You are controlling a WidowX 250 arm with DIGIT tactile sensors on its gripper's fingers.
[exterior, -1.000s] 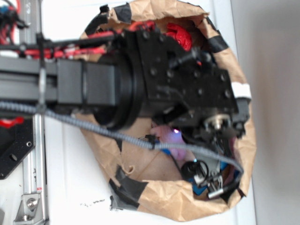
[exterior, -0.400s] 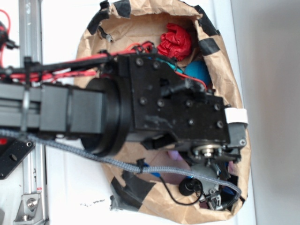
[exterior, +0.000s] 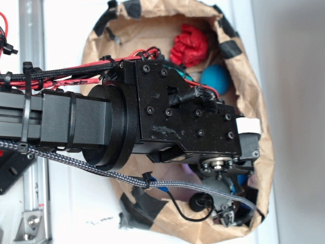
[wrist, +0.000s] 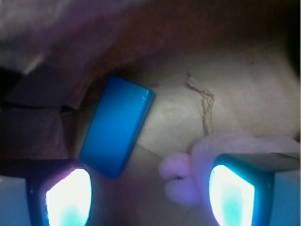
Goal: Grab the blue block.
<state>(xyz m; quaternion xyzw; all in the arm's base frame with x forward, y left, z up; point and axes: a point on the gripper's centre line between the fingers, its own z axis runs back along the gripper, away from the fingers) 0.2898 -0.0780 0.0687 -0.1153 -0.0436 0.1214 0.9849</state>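
In the wrist view the blue block (wrist: 117, 125) lies tilted on the brown paper floor, a flat bright-blue slab with rounded corners. Its near end is just ahead of my left fingertip (wrist: 66, 197). My gripper (wrist: 149, 197) is open and empty, with its lit fingertips wide apart low over the floor. The pink plush bunny (wrist: 202, 157) lies against the right fingertip (wrist: 233, 195). In the exterior view my gripper (exterior: 228, 203) reaches into the lower right of the paper bin, and the arm hides nearly all of the block.
The crumpled brown paper bin wall (exterior: 251, 91), patched with black tape, rings the work area. A red crumpled toy (exterior: 189, 47) and a teal-blue ball (exterior: 216, 77) sit at the bin's far end. A metal rail (exterior: 28, 61) runs along the left.
The arm has shifted slightly and the gripper sits about as deep inside as before. The teal-blue ball has come into view, and the pink bunny is now hidden in the exterior view.
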